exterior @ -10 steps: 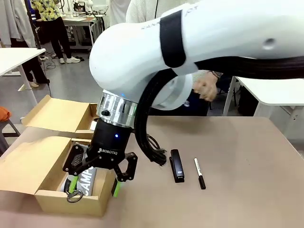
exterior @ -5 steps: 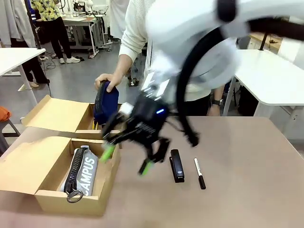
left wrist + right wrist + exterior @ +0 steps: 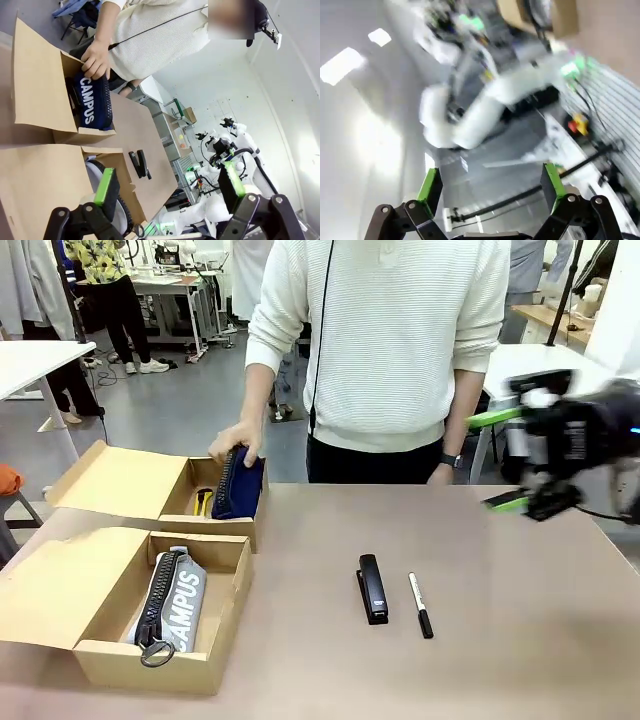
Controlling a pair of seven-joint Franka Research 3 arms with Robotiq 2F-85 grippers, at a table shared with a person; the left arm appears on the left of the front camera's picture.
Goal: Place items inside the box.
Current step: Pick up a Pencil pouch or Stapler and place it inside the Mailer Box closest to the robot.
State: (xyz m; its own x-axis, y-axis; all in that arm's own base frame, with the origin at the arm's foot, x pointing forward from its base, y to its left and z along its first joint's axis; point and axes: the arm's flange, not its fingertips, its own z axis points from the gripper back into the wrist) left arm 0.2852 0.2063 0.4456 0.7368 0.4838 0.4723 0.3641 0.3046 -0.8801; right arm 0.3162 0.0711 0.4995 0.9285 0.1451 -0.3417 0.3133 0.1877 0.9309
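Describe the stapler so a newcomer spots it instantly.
Find the open cardboard box at the near left of the table. Right of it, two slim things lie side by side. The stapler is the left one: thicker, all black, unlike the white pen.

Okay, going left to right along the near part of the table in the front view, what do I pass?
First the grey zip pencil case lettered CAMPUS, lying in the open brown cardboard box → black stapler → slim white pen with black cap → the robot's open right hand, up in the air.
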